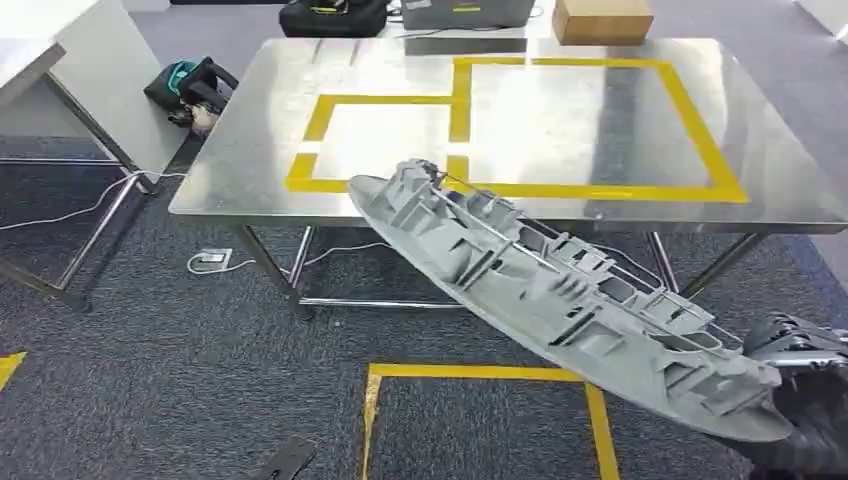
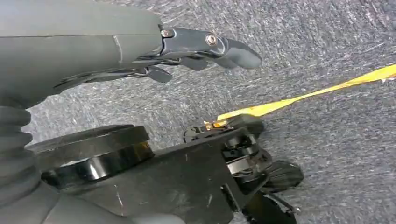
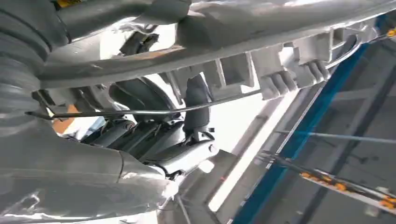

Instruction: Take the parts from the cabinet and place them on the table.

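Grey ribbed part [image 1: 560, 300], held by the right hand [image 1: 800, 400], tilts over the table [image 1: 240, 160] front edge. Left hand [image 2: 187, 51] fingers extended, holding nothing.

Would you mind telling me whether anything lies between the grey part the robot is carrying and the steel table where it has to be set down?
Nothing visible does. The right hand holds the long grey part, whose far end already overlaps the near edge of the table. The yellow-taped rectangles are bare; the cardboard box sits at the far edge.
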You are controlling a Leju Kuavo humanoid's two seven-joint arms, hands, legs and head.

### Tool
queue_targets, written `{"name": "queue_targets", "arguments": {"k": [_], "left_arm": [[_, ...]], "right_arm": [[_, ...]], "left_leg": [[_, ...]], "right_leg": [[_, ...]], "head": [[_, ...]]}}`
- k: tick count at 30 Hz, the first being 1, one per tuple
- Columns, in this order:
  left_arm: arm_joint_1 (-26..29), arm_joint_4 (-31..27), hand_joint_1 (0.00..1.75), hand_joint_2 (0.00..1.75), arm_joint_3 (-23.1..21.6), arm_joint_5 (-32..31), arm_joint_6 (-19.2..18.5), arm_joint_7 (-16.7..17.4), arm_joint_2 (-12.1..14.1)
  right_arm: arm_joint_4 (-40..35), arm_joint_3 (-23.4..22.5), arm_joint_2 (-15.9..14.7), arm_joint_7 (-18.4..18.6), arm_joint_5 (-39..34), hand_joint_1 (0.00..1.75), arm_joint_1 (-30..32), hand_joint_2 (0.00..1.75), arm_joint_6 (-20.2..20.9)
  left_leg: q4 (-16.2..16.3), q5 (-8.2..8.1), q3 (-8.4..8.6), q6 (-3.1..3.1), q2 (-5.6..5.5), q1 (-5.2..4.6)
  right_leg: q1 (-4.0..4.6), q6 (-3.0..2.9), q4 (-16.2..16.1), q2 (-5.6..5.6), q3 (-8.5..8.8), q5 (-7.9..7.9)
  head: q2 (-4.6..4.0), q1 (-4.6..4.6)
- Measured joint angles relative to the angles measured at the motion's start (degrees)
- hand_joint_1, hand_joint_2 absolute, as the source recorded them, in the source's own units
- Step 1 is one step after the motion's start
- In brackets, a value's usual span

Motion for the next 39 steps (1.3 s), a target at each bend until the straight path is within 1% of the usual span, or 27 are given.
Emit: {"name": "queue_targets", "arguments": {"k": [2,3,5,6,7,8,10,11,12,13,15,17,18,21,22,23,25,26,27,28,29,32,34,36,37,38,39], "left_arm": [[-0.2,0.0,0.00,1.75,0.0,0.0,0.0,0.0,0.0],[-0.2,0.0,0.00,1.75,0.0,0.0,0.0,0.0,0.0],[-0.2,0.0,0.00,1.75,0.0,0.2,0.2,0.1,0.0],[0.0,0.0,0.00,1.75,0.0,0.4,0.2,0.2,0.0],[0.0,0.0,0.00,1.75,0.0,0.5,0.2,0.1,0.1],[0.0,0.0,0.00,1.75,0.0,0.7,0.2,0.0,0.1],[0.0,0.0,0.00,1.75,0.0,1.0,0.1,-0.4,0.1],[0.0,0.0,0.00,1.75,0.0,1.4,0.1,-0.5,0.3],[0.0,0.0,0.00,1.75,0.0,1.6,0.0,-0.6,0.5],[0.1,0.0,0.00,1.75,0.0,1.9,-0.2,-0.7,0.5],[0.1,0.0,0.00,1.75,0.0,1.9,-0.2,-0.8,0.5],[0.2,0.0,0.00,1.75,0.1,2.0,-0.2,-0.8,0.5],[0.1,0.0,0.00,1.75,0.1,2.0,-0.2,-0.8,0.5],[0.1,0.0,0.00,1.75,0.1,2.0,-0.3,-0.8,0.5],[0.3,0.0,0.00,1.75,0.1,2.0,-0.3,-0.9,0.5],[0.5,0.0,0.00,1.75,0.1,2.1,-0.1,-0.8,0.5],[0.6,0.0,0.00,1.75,0.1,2.4,0.0,-0.8,0.5],[0.6,0.0,0.00,1.75,0.1,2.4,0.0,-0.8,0.6],[0.6,0.0,0.00,1.75,0.1,2.4,0.1,-0.8,0.8],[0.5,0.0,0.00,1.75,0.1,2.6,0.1,-1.0,0.8],[0.5,0.0,0.00,1.75,0.2,3.1,0.1,-1.4,0.8],[0.4,0.0,0.00,1.75,0.5,4.0,0.1,-2.4,0.9],[0.3,0.0,0.00,1.75,0.6,4.1,0.1,-2.9,0.9],[0.5,0.0,0.00,1.75,0.9,4.4,0.1,-3.1,0.8],[0.6,0.0,0.00,1.75,1.0,4.7,0.1,-3.1,0.7],[0.7,0.0,0.00,1.75,1.2,5.0,0.1,-3.1,0.6],[0.8,0.0,0.00,1.75,1.4,5.0,0.0,-3.1,0.6]], "right_arm": [[0.0,0.0,0.0,0.0,0.0,1.75,-0.1,1.75,0.0],[0.0,0.0,0.0,0.0,0.1,1.75,-0.2,1.75,0.0],[0.0,0.0,0.0,0.0,0.7,1.75,-0.3,1.75,0.0],[0.0,0.0,0.0,0.0,0.9,1.75,-0.3,1.75,0.0],[0.1,0.0,0.0,0.0,0.9,1.75,-0.3,1.75,0.0],[0.2,0.0,0.0,0.0,0.9,1.75,-0.3,1.75,0.0],[0.3,0.0,0.0,0.1,0.7,1.75,-0.6,1.75,0.1],[0.4,0.0,0.0,0.1,0.7,1.75,-0.9,1.75,0.3],[0.7,0.0,0.0,0.1,0.5,1.75,-1.1,1.75,0.6],[0.9,0.0,0.0,0.1,0.5,1.75,-1.5,1.75,0.8],[1.1,0.1,0.0,0.0,0.4,1.75,-1.8,1.75,1.0],[1.5,0.2,0.0,0.0,0.4,1.75,-2.3,1.75,1.0],[1.6,0.2,0.0,0.1,0.4,1.75,-2.5,1.75,1.0],[2.0,0.4,0.0,0.0,0.4,1.75,-2.8,1.75,1.0],[2.2,0.4,0.0,0.0,0.5,1.75,-2.8,1.75,1.0],[2.4,0.5,0.0,0.1,0.6,1.75,-2.8,1.75,1.0],[2.8,0.6,0.0,0.0,0.7,1.75,-3.1,1.75,1.1],[3.1,0.8,0.0,-0.2,0.6,1.75,-3.7,1.75,1.2],[3.7,0.9,0.0,-0.4,0.4,1.75,-4.4,1.75,1.5],[4.1,1.1,0.0,-0.5,0.3,1.75,-5.1,1.75,1.7],[4.3,1.2,0.0,-0.6,0.3,1.75,-5.5,1.75,1.9],[5.1,1.6,0.0,0.0,0.9,1.75,-7.1,1.75,2.3],[5.5,1.6,0.0,0.6,0.9,1.75,-8.0,1.75,2.7],[5.9,1.6,-0.4,1.3,1.1,1.75,-8.4,1.75,3.1],[6.1,1.6,-0.6,1.6,1.2,1.75,-8.5,1.75,3.1],[6.4,1.6,-0.9,1.9,1.5,1.75,-8.4,1.75,3.2],[6.5,1.5,-1.0,2.2,1.6,1.75,-8.4,1.75,3.2]], "left_leg": [[2.2,-0.37,-0.90,-0.66,0.29,0.04],[5.8,-1.15,-3.05,-1.02,0.34,0.14],[14.7,-4.61,-8.90,-1.43,0.36,0.30],[17.4,-5.80,-11.23,-1.39,0.35,0.29],[17.3,-5.41,-12.06,-1.25,0.35,0.28],[15.4,-3.60,-11.95,-0.99,0.35,0.23],[7.2,3.13,-9.48,-0.07,0.35,-0.08],[2.7,6.66,-8.02,0.81,0.50,-0.53],[0.7,4.88,-8.16,1.27,0.51,-1.26],[0.5,4.14,-7.63,1.18,0.12,-1.16],[-1.0,4.25,-6.68,1.31,0.08,-0.99],[-1.4,5.90,-4.66,1.77,0.28,-0.39],[-1.4,5.70,-4.19,2.05,0.32,-0.40],[-1.4,4.91,-3.66,2.29,0.29,-0.35],[-1.3,4.53,-3.30,2.18,0.21,-0.29],[-1.3,4.14,-2.81,2.02,0.12,-0.19],[-1.2,3.27,-1.62,1.44,-0.04,0.17],[-1.1,2.76,-1.24,0.96,-0.05,0.20],[-0.8,2.44,-1.06,0.53,0.00,-0.02],[-0.9,2.30,-1.45,0.29,-0.05,-0.21],[-0.9,2.23,-1.60,0.23,0.01,-0.23],[0.7,2.32,-2.12,-0.58,0.17,-0.09],[8.0,0.26,-6.50,-1.29,0.35,0.06],[15.9,-3.34,-11.74,-1.42,0.36,0.15],[17.3,-3.82,-13.20,-1.33,0.36,0.15],[16.5,-2.72,-13.43,-1.11,0.36,0.14],[13.6,-0.28,-12.58,-0.74,0.36,0.08]], "right_leg": [[-0.35,-0.41,-0.3,0.00,1.01,-0.15],[-0.37,-0.73,-0.4,-0.05,1.29,-0.37],[-0.37,-1.03,-0.5,-0.08,1.96,-1.03],[-0.37,-1.06,-0.5,-0.04,2.43,-1.47],[-0.36,-1.05,-0.6,0.03,2.97,-1.90],[-0.29,-1.05,-0.6,0.09,3.66,-2.37],[-0.18,-0.91,-0.7,0.10,5.16,-3.35],[-0.35,-0.74,-0.9,0.09,4.93,-3.85],[0.01,-0.25,-0.8,0.41,6.18,-4.35],[-0.07,0.00,-1.5,0.39,5.89,-5.02],[0.02,0.75,-1.5,0.42,7.71,-3.51],[0.16,1.23,-0.8,0.04,8.14,-5.47],[0.12,1.46,1.7,-0.14,7.03,-6.79],[0.12,1.84,14.2,-0.14,-1.40,-11.74],[0.09,1.94,14.9,-0.15,-2.87,-11.99],[0.03,2.07,13.1,-0.16,-3.03,-10.41],[-0.28,2.52,4.5,-0.17,-0.71,-3.27],[-0.72,3.13,-0.1,-0.16,0.54,0.78],[-0.39,2.85,-0.7,-0.24,0.25,-0.16],[-0.38,1.15,-0.8,-0.06,0.46,-0.83],[-0.42,0.70,-0.7,0.02,0.62,0.45],[-0.60,-0.07,-0.7,0.07,1.09,0.26],[-0.60,-0.76,-0.7,-0.05,1.45,-0.23],[-0.55,-1.03,-0.7,-0.07,1.97,-0.91],[-0.51,-1.05,-0.7,-0.03,2.37,-1.29],[-0.44,-1.03,-0.7,0.06,2.97,-1.74],[-0.35,-1.00,-0.8,0.10,3.69,-2.23]], "head": [[0.00,-0.24],[0.00,-0.39],[0.00,-0.37],[0.00,-0.42],[0.00,-0.44],[0.00,-0.42],[0.00,-0.37],[0.00,-0.40],[0.00,-0.43],[0.00,-0.39],[0.00,-0.42],[-0.02,-0.18],[-0.04,0.20],[-0.02,0.35],[-0.02,0.42],[-0.02,0.37],[-0.02,0.39],[-0.02,0.46],[-0.02,0.52],[-0.02,0.44],[-0.02,0.44],[-0.02,0.37],[-0.02,0.26],[-0.02,0.24],[-0.02,0.26],[-0.02,0.24],[-0.02,0.26]]}}
